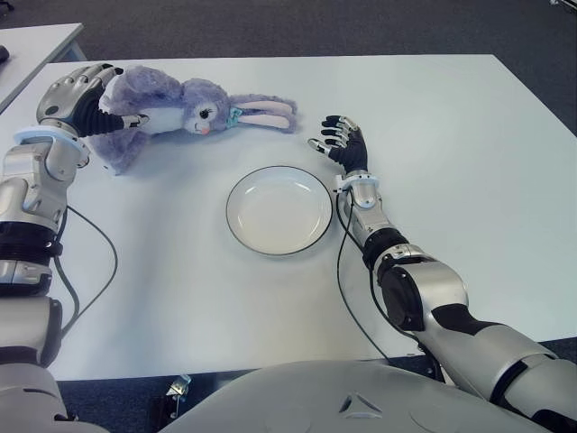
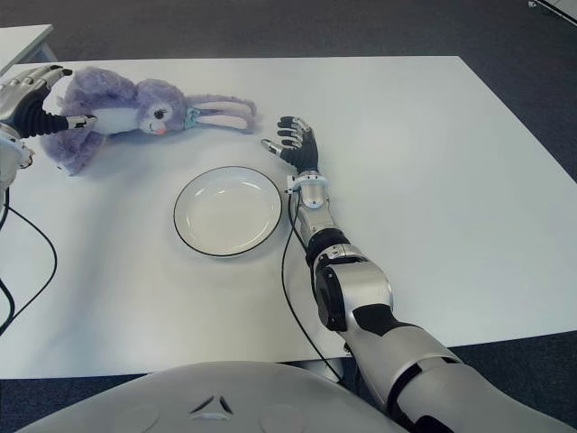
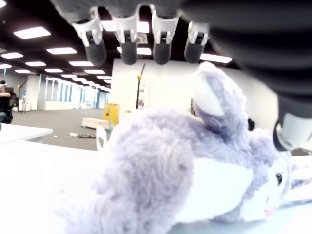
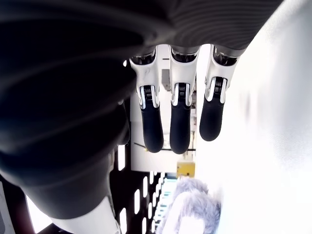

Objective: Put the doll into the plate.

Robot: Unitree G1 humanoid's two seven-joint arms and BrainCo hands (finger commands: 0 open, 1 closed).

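Left hand [image 1: 86, 99], upper left of the left eye view: fingers [image 3: 127, 46] spread and arched over the body of the plush rabbit doll [image 1: 171, 108], thumb along the near side toward the head, not closed around it; from the wrist view, fingertips clear of the fur, so no grasp visible. Doll lying on its side on the white counter [image 1: 469, 180], purple-grey with a white belly, feet toward the upper left corner, long ears stretched toward the centre of the frame, pink nose and dark eye facing the camera.

Right hand [image 1: 343, 142], just right of centre in the upper half: fingers [image 4: 179, 122] extended and slightly parted, holding nothing, tips near the doll's ears but apart from them. Forearm running down toward the lower right.

White plate [image 1: 242, 230] with a dark rim at the centre of the frame, below the doll and just left of the right wrist, nothing in it.
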